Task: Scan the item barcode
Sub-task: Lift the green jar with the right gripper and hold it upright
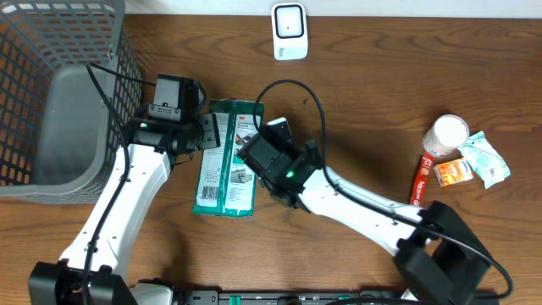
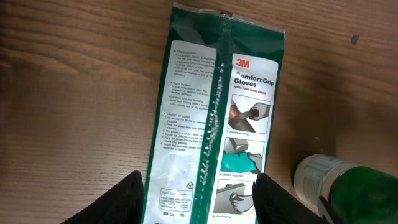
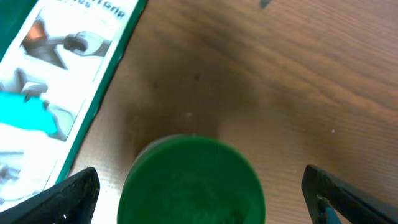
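Green-edged glove packet (image 1: pixel 227 161), one; green bottle (image 2: pixel 357 186), one; left pincer (image 2: pixel 198 183), right pincer (image 3: pixel 200 177), both splayed apart.

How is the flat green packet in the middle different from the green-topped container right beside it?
The glove packet is a flat rectangular pouch; the green-capped container is round. The packet carries printed text and pictures; the container's cap is plain green. The left gripper hovers well above the packet; the right gripper, wide open, straddles the container. Both share a green colour and sit on the wooden table.
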You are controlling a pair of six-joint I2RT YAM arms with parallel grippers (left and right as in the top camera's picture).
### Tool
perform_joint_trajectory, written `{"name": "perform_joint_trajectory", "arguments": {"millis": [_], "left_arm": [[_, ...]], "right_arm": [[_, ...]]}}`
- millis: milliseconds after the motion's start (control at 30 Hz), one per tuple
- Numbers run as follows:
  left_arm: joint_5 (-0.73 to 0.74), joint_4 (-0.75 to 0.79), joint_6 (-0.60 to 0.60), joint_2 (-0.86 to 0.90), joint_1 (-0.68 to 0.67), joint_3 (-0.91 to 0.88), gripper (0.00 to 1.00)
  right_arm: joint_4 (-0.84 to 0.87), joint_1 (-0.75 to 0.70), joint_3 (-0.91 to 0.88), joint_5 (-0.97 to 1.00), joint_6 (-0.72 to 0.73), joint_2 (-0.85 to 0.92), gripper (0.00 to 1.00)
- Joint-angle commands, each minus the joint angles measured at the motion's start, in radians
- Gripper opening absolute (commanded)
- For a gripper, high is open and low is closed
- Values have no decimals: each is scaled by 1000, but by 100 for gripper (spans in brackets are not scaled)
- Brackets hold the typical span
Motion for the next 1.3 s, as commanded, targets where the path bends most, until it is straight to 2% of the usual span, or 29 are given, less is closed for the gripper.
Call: {"name": "perform_joint_trajectory", "arguments": {"millis": [0,200,300,433,633,700,933,1267], "left_arm": [[-14,0,2,-10,6,-1,54],[-14,-11,1,-10,6,-1,55],[-14,-32,-6,-10,6,-1,55],[-14,-61,-26,-10,6,-2,56],[-37,-64,-42,-10,6,-2,56],[-58,-64,-67,-10,6,-2,62],[-62,-72,-77,-10,6,-2,64],[-62,-79,-77,-10,6,-2,71]], "right_arm": [[-71,-64,108,-177,-79,-103,99],[-349,-185,364,-494,-158,-142,99],[-501,-228,473,-525,-165,-135,99],[-612,-253,513,-566,-166,-134,99],[-636,-241,513,-608,-185,-75,99],[-617,-231,513,-603,-192,-37,99],[-567,-200,513,-516,-196,122,98],[-564,-192,513,-517,-196,324,94]]}}
